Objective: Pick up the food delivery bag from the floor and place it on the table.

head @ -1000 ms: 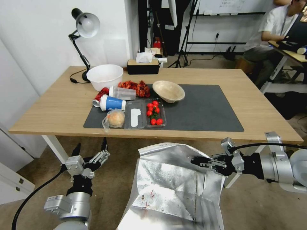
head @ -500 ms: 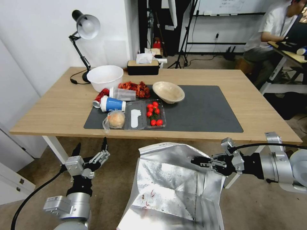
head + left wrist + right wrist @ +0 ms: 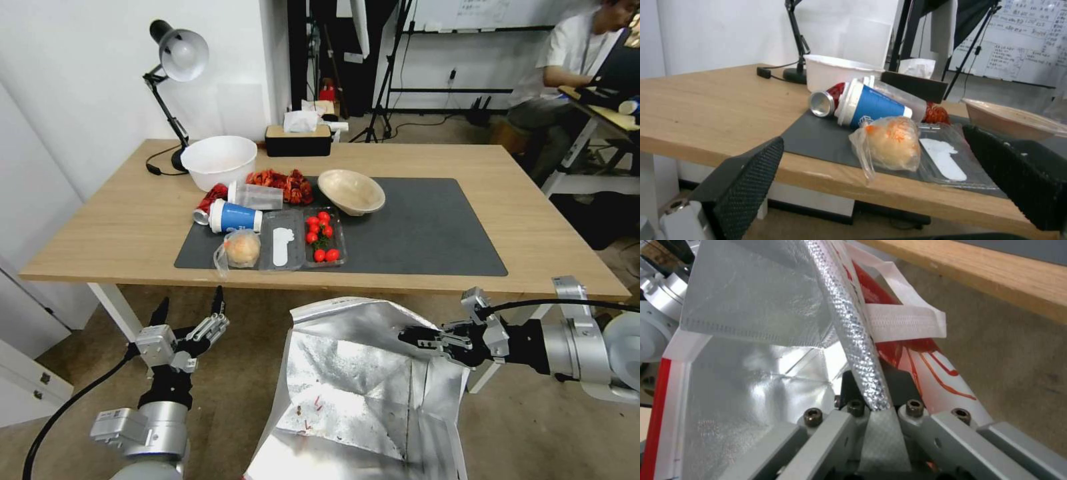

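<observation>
My right pincer [image 3: 417, 339] is clamped on the foil-lined rim of the delivery bag [image 3: 353, 393], pinching the edge between its fingers [image 3: 880, 386]. The bag hangs open in front of the counter's [image 3: 120, 227] near edge, below its top, above the carpeted floor [image 3: 247, 373]; one white strap [image 3: 907, 321] folds over its red-printed side. My left pincer [image 3: 190, 313] hovers with fingers apart, holding nothing, in front of the left part of the counter's near edge, about level with its top, just short of a bagged bread roll [image 3: 891, 146] at the mat's [image 3: 427, 233] near left corner.
</observation>
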`<state>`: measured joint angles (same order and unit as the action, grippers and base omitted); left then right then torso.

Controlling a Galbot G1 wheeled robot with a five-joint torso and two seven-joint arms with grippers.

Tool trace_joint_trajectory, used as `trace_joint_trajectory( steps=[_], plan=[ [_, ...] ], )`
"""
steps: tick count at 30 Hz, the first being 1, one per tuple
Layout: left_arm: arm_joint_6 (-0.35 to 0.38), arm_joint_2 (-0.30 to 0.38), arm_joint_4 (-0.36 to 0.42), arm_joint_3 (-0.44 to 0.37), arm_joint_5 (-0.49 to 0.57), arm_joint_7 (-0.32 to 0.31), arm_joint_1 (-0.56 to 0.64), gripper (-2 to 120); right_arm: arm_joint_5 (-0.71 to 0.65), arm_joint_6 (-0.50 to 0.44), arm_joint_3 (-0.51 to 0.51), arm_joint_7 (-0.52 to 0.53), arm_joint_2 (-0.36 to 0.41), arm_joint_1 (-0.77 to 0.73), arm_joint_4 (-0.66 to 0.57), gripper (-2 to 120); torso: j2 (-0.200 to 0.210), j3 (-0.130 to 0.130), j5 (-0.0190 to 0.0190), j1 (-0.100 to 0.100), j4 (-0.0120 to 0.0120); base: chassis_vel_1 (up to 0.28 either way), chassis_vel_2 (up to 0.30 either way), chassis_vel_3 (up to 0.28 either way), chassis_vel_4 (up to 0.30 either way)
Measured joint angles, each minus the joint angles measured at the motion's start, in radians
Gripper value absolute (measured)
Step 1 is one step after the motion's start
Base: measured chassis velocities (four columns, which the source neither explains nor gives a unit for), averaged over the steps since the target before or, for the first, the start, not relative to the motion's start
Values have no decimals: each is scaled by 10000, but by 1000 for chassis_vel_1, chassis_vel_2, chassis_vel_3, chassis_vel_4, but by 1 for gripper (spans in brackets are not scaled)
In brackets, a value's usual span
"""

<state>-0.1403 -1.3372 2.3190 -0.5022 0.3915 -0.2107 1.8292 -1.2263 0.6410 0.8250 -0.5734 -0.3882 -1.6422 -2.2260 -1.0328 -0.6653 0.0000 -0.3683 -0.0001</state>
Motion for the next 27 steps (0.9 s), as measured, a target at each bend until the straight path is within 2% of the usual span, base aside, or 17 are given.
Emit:
trace_joint_trajectory(
  steps=[5,19,27],
  plan=[
    [-44,8,33,-69,19,1,20,100,-825,23,372,176,290,18,-8,0,18,10,0,9,0,0,0,0,0],
    [-161,-193,117,-170,-78,-51,85,100,-1662,120,788,311,708,139,-157,0,32,19,0,15,1,0,0,0,0],
    [-232,-274,152,-184,-126,-109,136,100,-2498,292,1621,580,798,152,-244,0,38,22,-1,17,0,0,0,0,0]
  ],
)
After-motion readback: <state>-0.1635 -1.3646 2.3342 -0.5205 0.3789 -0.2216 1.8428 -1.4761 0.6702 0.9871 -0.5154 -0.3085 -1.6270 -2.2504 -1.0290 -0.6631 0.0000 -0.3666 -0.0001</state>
